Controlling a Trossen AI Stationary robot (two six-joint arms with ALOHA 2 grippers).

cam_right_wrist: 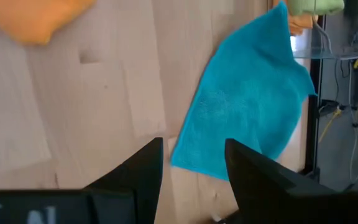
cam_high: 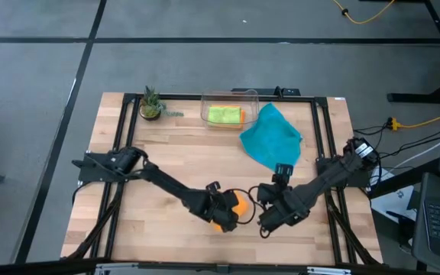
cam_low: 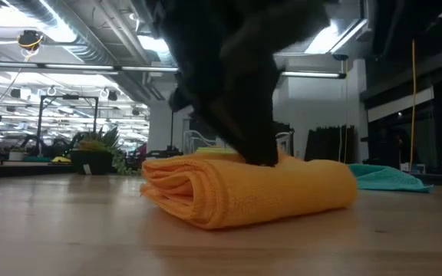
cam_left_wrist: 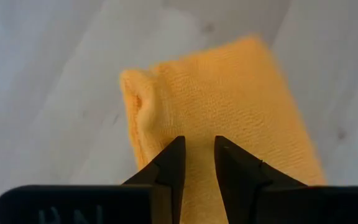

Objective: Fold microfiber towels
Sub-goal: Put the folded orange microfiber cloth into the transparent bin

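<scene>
Near edge, table centre: folded orange towel (cam_high: 235, 208) lies flat as a thick roll on the wooden table (cam_high: 174, 160), a short way in from the 6 o'clock edge. In the low view the fold (cam_low: 244, 188) faces the camera with bare wood on both sides of it.

Left gripper (cam_left_wrist: 197, 168) sits right on top of that towel, fingers (cam_left_wrist: 169, 168) a narrow gap apart, tips pressing on the cloth. Can't tell whether any fabric is pinched between them. In the high view it covers the towel's 9 o'clock half.

Right gripper (cam_high: 270, 220) is just beside the towel at 3 o'clock, apart from it. Jaws spread, nothing between them; only bare wood and cloth farther off show past its fingers (cam_right_wrist: 138, 171).

Open room: wide clear wood at 9 to 11 o'clock of the towel, left arm crossing it.

Farther, at 1 o'clock: teal towel (cam_high: 272, 136) spread loose and unfolded, well apart from the left gripper, one corner by the bin.

Far edge, 12 o'clock: clear plastic bin (cam_high: 230, 98) holding a lime green towel (cam_high: 223, 114) with an orange one (cam_high: 242, 116) beside it. Small potted plant (cam_high: 151, 105) at 11 o'clock, near the far left corner.
</scene>
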